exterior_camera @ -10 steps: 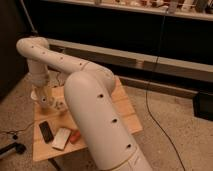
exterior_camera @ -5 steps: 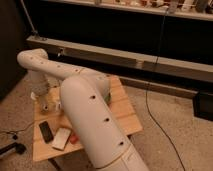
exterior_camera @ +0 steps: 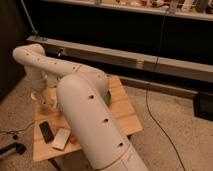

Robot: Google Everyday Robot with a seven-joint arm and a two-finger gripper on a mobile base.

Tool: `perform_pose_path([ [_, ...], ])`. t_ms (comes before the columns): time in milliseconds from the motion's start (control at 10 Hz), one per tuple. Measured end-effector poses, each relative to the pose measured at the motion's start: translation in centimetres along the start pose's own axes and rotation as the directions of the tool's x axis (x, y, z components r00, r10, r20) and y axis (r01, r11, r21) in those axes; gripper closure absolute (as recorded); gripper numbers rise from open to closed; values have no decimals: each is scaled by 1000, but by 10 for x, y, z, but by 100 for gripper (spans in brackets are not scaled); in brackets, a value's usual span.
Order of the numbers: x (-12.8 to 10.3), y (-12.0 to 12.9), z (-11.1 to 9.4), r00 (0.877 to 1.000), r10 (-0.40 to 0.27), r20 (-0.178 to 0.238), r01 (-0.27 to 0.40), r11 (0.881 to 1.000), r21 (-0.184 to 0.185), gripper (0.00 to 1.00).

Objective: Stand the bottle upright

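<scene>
We saw the gripper (exterior_camera: 44, 100) low over the far left corner of the wooden table (exterior_camera: 125, 117), at the end of the white arm (exterior_camera: 85, 110). Whether it was spread or closed we could not tell. A pale shape right at it looked like the bottle (exterior_camera: 48, 104), its pose unclear. On the table's near left part lay a black slab (exterior_camera: 46, 131), a pale slab (exterior_camera: 61, 138) and an orange-red object (exterior_camera: 74, 139).
</scene>
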Motion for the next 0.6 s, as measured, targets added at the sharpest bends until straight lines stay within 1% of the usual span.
perform_pose_path([
  [200,-2,1,0,1000,1,10,-1,1000,1,100],
  [600,-4,2,6,999,2,33,-2,1000,-4,100],
])
